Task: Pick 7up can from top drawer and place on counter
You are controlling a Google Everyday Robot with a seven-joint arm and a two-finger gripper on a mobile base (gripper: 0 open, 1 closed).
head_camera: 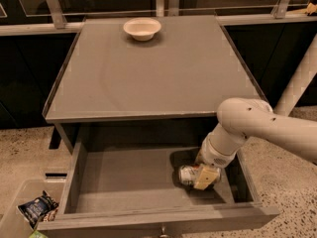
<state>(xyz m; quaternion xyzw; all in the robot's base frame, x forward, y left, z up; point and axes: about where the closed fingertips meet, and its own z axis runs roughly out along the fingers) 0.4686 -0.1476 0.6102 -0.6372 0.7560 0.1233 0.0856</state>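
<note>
The 7up can (187, 174) lies on its side on the floor of the open top drawer (124, 180), near its right wall. My gripper (204, 176) reaches down into the drawer from the right, and its tan fingers (206, 176) sit over the can's right end. The white arm is above the can. The counter (148, 73) is the grey tabletop above the drawer.
A cream bowl (142, 28) stands at the back of the counter. A clear bin (22, 217) at the lower left holds a dark blue snack bag (35, 208). A white post (297, 81) rises at the right. Speckled floor surrounds the cabinet.
</note>
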